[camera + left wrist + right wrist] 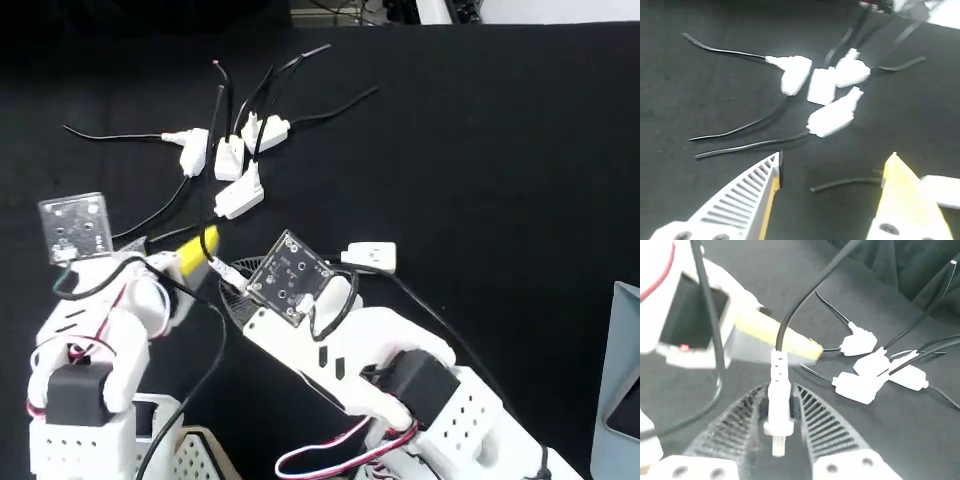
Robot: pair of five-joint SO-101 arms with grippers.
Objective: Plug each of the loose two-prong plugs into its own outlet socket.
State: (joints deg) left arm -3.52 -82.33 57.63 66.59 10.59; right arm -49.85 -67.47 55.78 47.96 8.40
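- Light is even and diffuse, falling from above; the black desk point(520, 150) swallows it and reads uniformly dark.
- The plugs on the desk glare white, their surface detail washed out.
- The held plug point(777, 405) in the right arm's jaws is brightly lit.
- The cords point(735, 131) throw only faint, soft shadows.
- A bright band point(560, 10) lies beyond the desk's far edge.

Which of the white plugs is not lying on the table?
The plug clamped in the right tool; the other plugs sit in sockets in a cluster on the black table.
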